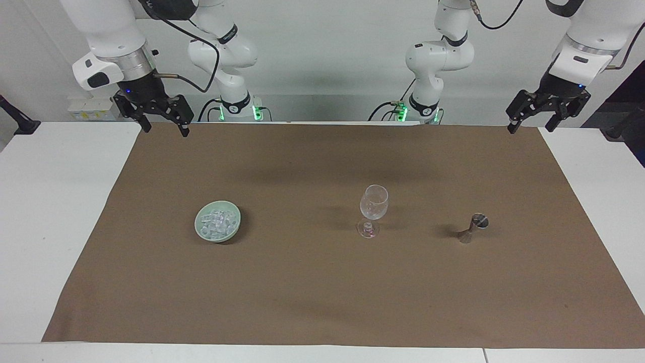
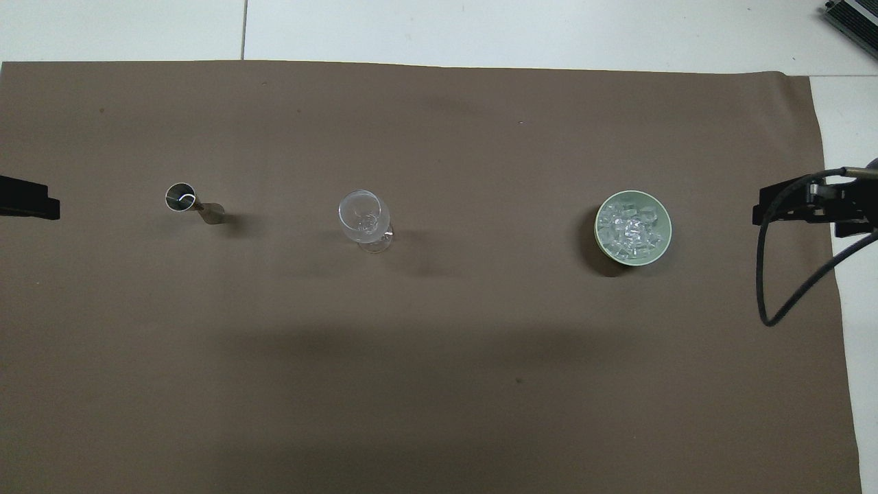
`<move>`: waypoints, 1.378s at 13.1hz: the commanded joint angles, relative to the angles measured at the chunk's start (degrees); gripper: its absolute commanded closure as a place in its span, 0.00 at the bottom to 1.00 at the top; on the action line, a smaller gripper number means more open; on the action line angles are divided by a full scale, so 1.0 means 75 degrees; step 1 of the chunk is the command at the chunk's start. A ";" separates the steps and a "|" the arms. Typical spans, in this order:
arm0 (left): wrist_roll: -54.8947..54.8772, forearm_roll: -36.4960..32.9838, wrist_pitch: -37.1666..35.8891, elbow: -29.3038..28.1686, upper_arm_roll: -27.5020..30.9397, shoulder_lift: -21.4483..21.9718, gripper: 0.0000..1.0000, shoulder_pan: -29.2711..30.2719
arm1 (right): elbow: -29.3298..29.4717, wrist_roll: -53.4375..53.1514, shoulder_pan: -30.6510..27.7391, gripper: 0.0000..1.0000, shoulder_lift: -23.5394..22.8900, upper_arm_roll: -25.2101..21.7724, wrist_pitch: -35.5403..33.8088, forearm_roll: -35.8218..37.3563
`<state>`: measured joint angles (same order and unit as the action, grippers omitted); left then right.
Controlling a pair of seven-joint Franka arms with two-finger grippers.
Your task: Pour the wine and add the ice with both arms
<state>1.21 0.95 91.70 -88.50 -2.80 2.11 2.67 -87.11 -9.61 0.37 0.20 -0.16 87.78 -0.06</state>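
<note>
A pale green bowl [image 1: 239, 222] [image 2: 668, 232] heaped with ice [image 1: 217, 222] [image 2: 631, 225] sits toward the right arm's end of the table. Mid-table stands a clear wine glass [image 1: 374, 204] [image 2: 363, 218], upright and looking empty. A small metal jigger [image 1: 473, 228] [image 2: 188, 201] stands beside it toward the left arm's end. No wine shows, and I cannot tell what is in the jigger. My right gripper [image 1: 165, 131] hangs open by the middle of the mat's right edge. Open and holding nothing, my left gripper [image 1: 529, 130] hovers by the middle of the mat's left edge.
A brown mat [image 1: 302, 292] covers most of the white table [image 1: 50, 201]. The bowl, glass and jigger stand in one row across its middle. A black cable [image 2: 775, 274] loops down from the right arm at the mat's edge.
</note>
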 commanded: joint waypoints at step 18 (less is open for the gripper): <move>-0.1649 -0.0115 0.1321 -0.0024 -0.0037 -0.0985 0.00 0.0042 | -0.0034 -0.0078 -0.0084 0.00 -0.0004 0.0034 0.0085 -0.0157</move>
<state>-9.56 0.94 101.54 -88.60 -3.13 -5.01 2.72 -87.11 -9.61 0.37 0.20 -0.16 87.78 -0.06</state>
